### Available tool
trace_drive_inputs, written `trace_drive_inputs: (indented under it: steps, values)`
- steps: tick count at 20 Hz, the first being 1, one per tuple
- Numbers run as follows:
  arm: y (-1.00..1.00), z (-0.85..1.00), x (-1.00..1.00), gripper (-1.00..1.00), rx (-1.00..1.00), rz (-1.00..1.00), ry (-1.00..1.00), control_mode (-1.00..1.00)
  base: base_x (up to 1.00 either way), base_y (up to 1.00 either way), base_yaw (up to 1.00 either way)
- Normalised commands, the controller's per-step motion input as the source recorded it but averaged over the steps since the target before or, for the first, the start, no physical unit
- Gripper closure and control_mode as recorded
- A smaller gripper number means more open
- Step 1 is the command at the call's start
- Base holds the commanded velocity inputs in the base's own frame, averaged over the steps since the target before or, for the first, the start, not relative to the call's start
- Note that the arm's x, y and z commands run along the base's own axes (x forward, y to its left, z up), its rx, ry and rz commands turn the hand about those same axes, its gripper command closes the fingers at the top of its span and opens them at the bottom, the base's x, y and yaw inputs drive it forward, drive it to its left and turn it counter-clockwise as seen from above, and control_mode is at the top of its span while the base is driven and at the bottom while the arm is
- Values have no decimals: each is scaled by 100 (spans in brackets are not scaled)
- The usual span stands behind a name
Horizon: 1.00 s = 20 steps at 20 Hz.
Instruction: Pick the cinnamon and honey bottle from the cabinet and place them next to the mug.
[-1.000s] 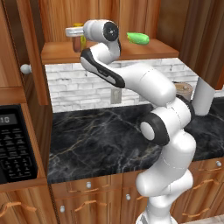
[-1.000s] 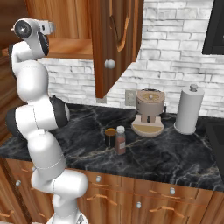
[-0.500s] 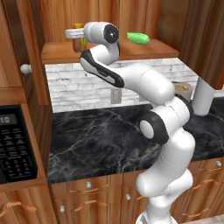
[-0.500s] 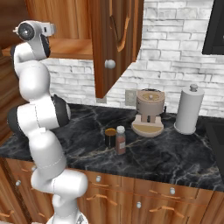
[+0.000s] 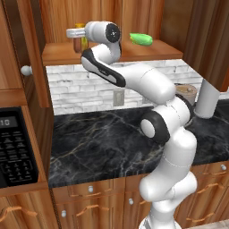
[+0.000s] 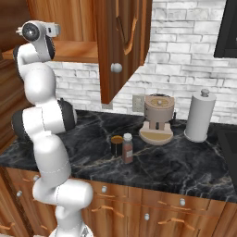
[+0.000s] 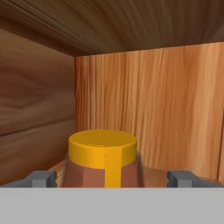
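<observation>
The white arm reaches up into the warm brown wood-panelled wall cabinet (image 5: 67, 53), where its two dark fingers (image 7: 41, 178) stand wide apart on either side of the short amber honey bottle with a yellow cap (image 7: 103, 158), which stands on the thick wooden shelf board near the back corner, not gripped. Down on the black marble table (image 6: 185, 162), the tall slim grey-capped cinnamon shaker of reddish-brown powder (image 6: 127, 148) stands upright just beside the small dark mug with an orange-yellow top (image 6: 116, 145), near a beige round appliance (image 6: 158, 118).
</observation>
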Motion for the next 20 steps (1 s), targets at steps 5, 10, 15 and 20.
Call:
trace_drive_inputs:
  steps: [5,10,15,20]
  values:
    - [10,-2,0,100,0,2,0,-100,0,0,0]
    - [0,0,0,100,0,1,0,-100,0,0,0]
    - [0,5,-10,100,0,0,0,-100,0,0,0]
    - [0,18,-70,100,0,0,-1,-100,0,0,0]
